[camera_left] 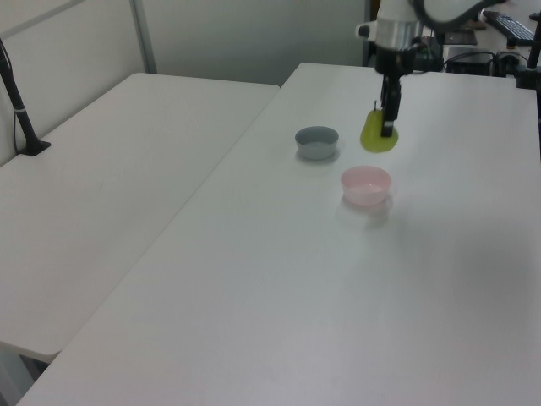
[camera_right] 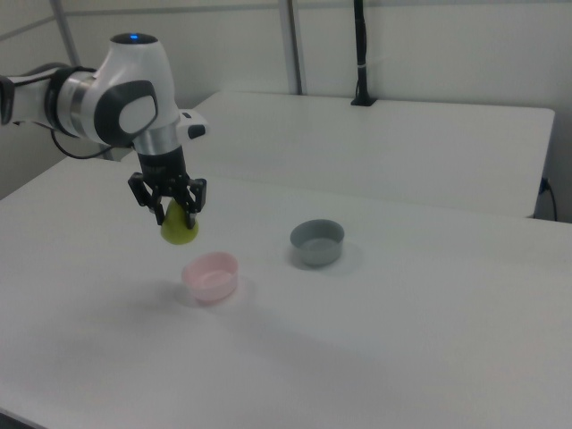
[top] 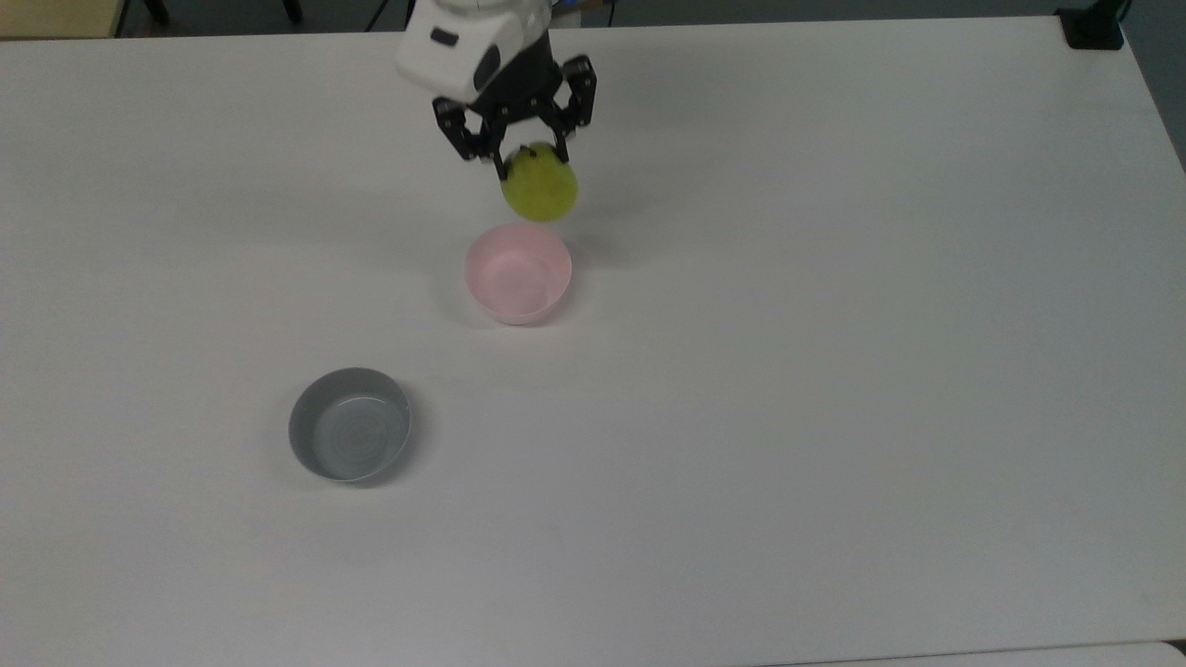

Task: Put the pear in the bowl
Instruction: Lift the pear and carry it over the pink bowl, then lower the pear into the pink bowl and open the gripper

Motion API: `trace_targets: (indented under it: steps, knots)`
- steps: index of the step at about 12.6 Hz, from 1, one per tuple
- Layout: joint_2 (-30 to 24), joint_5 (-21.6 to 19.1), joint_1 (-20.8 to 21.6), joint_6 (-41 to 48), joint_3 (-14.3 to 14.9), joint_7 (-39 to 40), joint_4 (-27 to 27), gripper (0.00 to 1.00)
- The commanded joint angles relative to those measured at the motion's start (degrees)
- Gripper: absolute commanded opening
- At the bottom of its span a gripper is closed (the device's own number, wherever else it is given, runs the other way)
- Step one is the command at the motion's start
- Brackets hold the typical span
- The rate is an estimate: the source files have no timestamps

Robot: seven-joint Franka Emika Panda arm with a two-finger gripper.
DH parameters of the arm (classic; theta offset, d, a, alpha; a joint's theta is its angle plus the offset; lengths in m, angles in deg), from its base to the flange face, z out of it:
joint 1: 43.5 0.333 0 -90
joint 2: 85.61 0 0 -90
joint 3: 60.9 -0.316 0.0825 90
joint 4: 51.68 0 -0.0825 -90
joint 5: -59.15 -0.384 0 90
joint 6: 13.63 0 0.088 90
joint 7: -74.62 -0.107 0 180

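Above the white worktop (top: 834,371) we see one small rounded yellow-green pear (top: 540,188) held in the air by the black two-fingered hand (top: 530,154) of the white robot arm (top: 468,46) — the fingers are closed on the pear's upper part, one at each side, and the fruit hangs below them. We count one pear and two bowls. One is a small round pale pink bowl (top: 518,273) with smooth plain walls, standing upright and empty on the worktop; the other is a small round grey bowl (top: 349,424) of about the same size, also upright and empty. The two bowls stand apart from each other.

From the top view, the pear sits just above the pink bowl's upper rim. From the right view, the pear (camera_right: 179,225) hangs clear of the pink bowl (camera_right: 211,275) — above it and toward the right view's left, not touching it. From the left view, the pear (camera_left: 377,136) is likewise higher than the pink bowl (camera_left: 366,185), with the grey bowl (camera_left: 317,141) off to the left view's left.
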Motion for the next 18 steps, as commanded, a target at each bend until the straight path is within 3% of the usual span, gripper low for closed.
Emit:
trace_targets:
  steps: [1, 5, 12, 13, 14, 15, 16, 17, 18]
  knots:
    - [4.2, -0.2, 0.7, -6.6, 0.7, -0.3, 0.1, 0.0]
    - [9.0, 1.5, 0.8, -9.7, 0.7, -0.1, 0.2, 0.0]
    - [12.3, 4.7, 0.2, -11.8, 1.0, 0.1, 0.4, 0.0]
    - [12.4, 4.7, 0.1, -11.7, 1.1, 0.1, 0.4, 0.06]
    - [12.4, 4.7, -0.4, -11.4, 1.1, 0.1, 0.4, 0.3]
    - [12.4, 4.7, -0.6, -11.2, 1.1, -0.1, 0.3, 0.81]
    - [12.4, 4.7, -1.1, -11.1, 1.1, 0.0, 0.3, 0.84]
    - [12.3, 4.7, -1.3, -10.9, 1.1, -0.2, 0.3, 1.0]
    - [12.2, 4.7, -1.4, -9.9, 1.1, -0.5, -0.1, 1.0]
